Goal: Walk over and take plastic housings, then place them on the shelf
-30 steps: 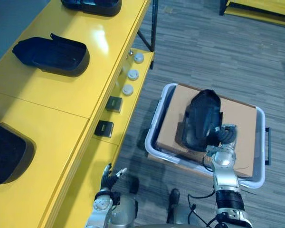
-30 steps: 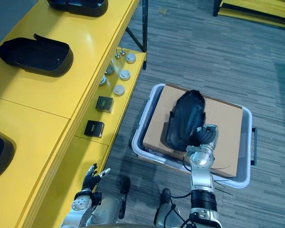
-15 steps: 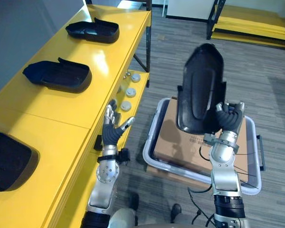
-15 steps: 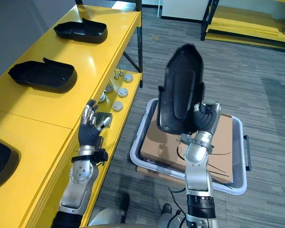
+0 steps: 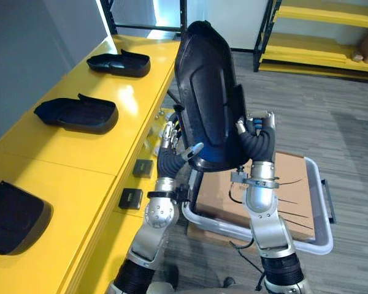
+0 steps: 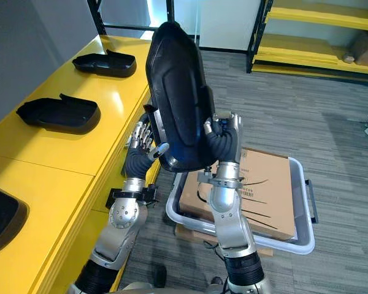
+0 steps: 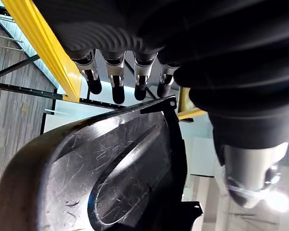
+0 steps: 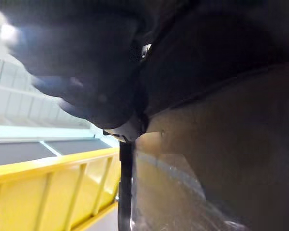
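- Housing (image 5: 208, 98) lay on the box a second ago. Now it stands upright and high between your two hands, just right of the shelf.
- Shelf (image 5: 119, 138): three housings already lie there, with bare yellow between the near housing (image 5: 15, 214) and the middle housing (image 5: 76, 113).
- Left hand (image 5: 172, 150) has come up, and its straight fingers are close to the housing's left edge.
- Right hand (image 5: 257, 144) is curled tight on the lower right edge and seems to carry the weight.
- Box (image 5: 294, 184) in the bin (image 6: 297, 249) is bare, so your pickup is done. The swing left to the shelf remains.
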